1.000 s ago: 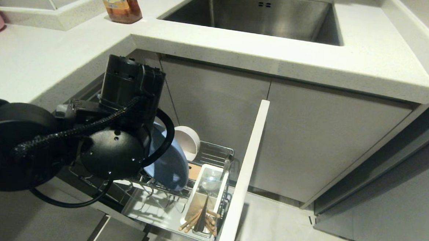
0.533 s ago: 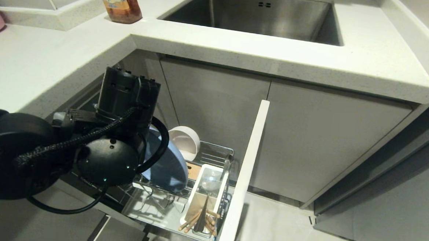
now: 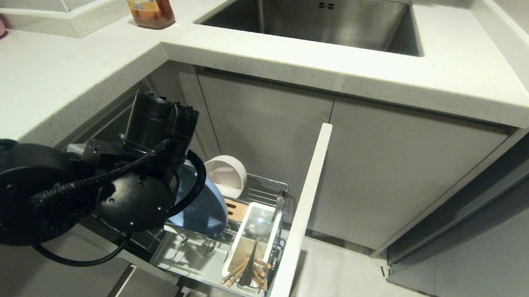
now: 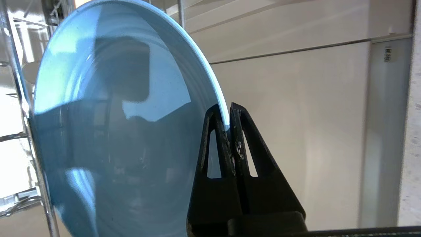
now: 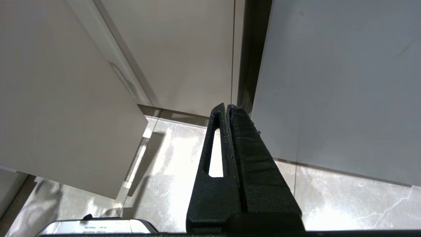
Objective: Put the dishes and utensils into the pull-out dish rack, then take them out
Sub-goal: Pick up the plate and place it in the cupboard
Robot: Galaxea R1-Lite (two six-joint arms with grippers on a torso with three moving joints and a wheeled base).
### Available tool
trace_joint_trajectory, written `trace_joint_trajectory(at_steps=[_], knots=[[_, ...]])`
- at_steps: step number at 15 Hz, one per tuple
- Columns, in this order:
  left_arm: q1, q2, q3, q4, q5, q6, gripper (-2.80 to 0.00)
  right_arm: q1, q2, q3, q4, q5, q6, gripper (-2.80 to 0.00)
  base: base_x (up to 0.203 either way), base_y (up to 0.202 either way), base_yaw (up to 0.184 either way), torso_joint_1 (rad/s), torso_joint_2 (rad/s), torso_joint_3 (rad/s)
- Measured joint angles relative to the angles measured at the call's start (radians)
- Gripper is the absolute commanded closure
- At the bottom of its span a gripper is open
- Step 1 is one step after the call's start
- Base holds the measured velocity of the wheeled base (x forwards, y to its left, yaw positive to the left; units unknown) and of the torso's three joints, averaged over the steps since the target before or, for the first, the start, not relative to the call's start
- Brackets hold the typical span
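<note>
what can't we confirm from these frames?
- Head view: the left gripper, shut on the blue plate, is hidden behind its own arm; only the left wrist view shows it.
- Where the plate's lower edge sits in the dish rack: hidden by the arm; cut off in the wrist view.
- Spoon in the utensil holder: too small.

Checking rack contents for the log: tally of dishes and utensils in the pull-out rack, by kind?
Plates: 1, light-blue plate, rim pinched by the left gripper.
Bowls: 1, cream bowl.
Spoons: 1, metal spoon in the white utensil holder.
Chopsticks: several, wooden chopsticks, same holder.
Total: 4 kinds, more than 5 pieces.
</note>
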Motion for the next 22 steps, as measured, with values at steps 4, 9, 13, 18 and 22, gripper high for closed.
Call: trace_joint_trajectory(at_steps=[4,9,13,18,22], knots=[[0.002,0.016,0.003,0.003,-0.001,-0.01,0.0,0.0,0.0,0.0,0.0,0.0,0.0,0.0,0.0,0.0,0.0,0.0,0.0,0.0],[0.003,0.025,0.005,0.012,-0.008,-0.009,-2.8,0.0,0.0,0.0,0.0,0.0,0.0,0.0,0.0,0.0,0.0,0.0,0.0,0.0],[0.003,0.027,0.003,0.016,-0.007,-0.004,-2.8,0.0,0.0,0.0,0.0,0.0,0.0,0.0,0.0,0.0,0.0,0.0,0.0,0.0],[0.002,0.034,0.0,0.05,-0.009,-0.002,-2.8,0.0,0.0,0.0,0.0,0.0,0.0,0.0,0.0,0.0,0.0,0.0,0.0,0.0],[0.001,0.034,-0.001,0.052,-0.007,0.019,-2.8,0.0,0.0,0.0,0.0,0.0,0.0,0.0,0.0,0.0,0.0,0.0,0.0,0.0]])
